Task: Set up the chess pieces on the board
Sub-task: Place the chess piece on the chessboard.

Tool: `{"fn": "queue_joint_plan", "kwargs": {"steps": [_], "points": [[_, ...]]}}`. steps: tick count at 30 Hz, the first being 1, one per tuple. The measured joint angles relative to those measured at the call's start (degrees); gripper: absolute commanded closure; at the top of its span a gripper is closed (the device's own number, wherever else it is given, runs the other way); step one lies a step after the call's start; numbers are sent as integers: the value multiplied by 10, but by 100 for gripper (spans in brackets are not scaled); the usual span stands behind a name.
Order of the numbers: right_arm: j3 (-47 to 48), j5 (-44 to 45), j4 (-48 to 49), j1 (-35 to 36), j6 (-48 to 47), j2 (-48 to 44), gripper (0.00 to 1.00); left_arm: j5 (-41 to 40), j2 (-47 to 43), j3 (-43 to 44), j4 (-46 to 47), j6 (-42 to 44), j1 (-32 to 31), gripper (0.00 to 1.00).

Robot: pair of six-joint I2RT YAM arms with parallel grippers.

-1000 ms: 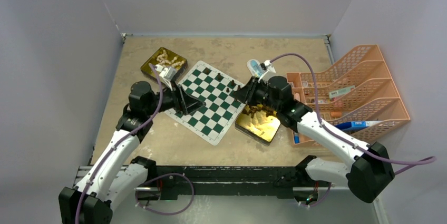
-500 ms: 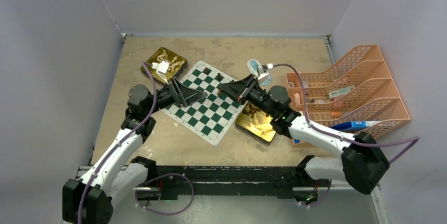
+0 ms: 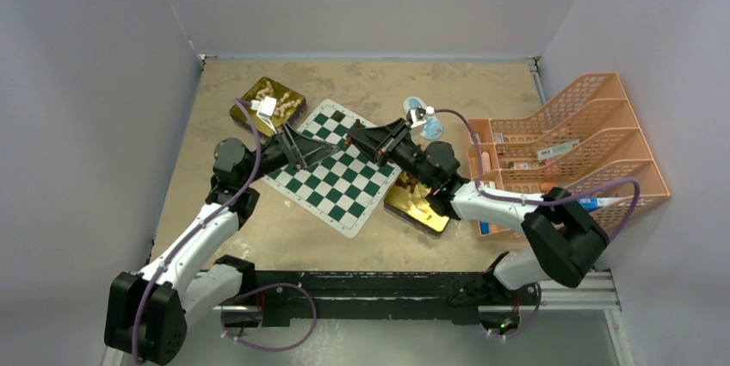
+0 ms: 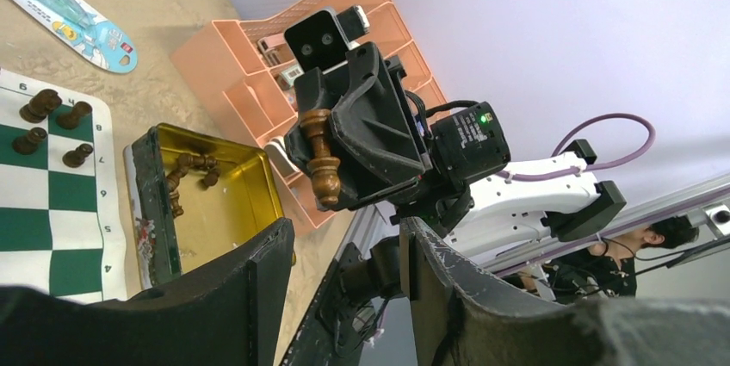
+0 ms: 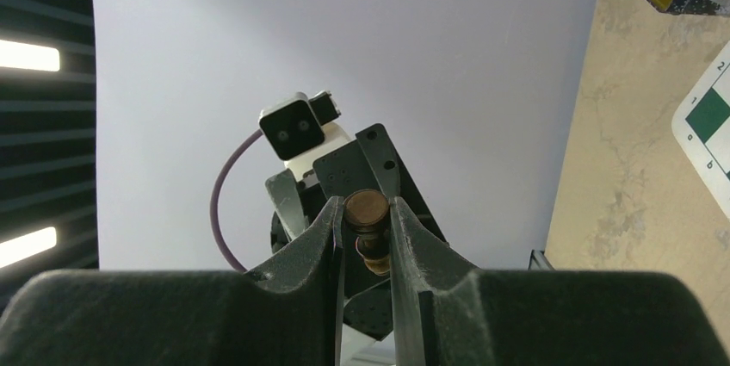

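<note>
right gripper (image 5: 366, 211) clamped on 1 brown piece (image 4: 320, 159), left gripper (image 4: 344, 237) jaws apart, empty. only 4 placed pieces (image 4: 52, 129) visible on board (image 3: 340, 178); cream pieces (image 3: 275, 97) unplaced in far tin (image 3: 241, 108). early stage.

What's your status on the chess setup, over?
Right end effector shut on dark brown piece, above board. Left end effector open, facing it, not touching. Nothing between them.

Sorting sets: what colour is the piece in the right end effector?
Dark brown piece; clearest in left wrist view.
</note>
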Motion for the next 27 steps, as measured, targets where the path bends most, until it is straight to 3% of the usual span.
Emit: {"fn": "queue_joint_plan", "kwargs": {"steps": [6,15,18,22,27], "points": [[13,0,20,4,10,31,89,0,39,0,23,-4,-3,54],[38,-7,38,7,12,64,89,-4,72,1,39,-2,-3,65],[37,-9,40,7,12,65,89,-2,78,10,36,1,-3,73],[29,-8,47,7,11,65,89,1,78,16,37,9,-3,100],[14,-9,55,6,-2,63,87,2,70,20,-1,36,-5,100]]}}
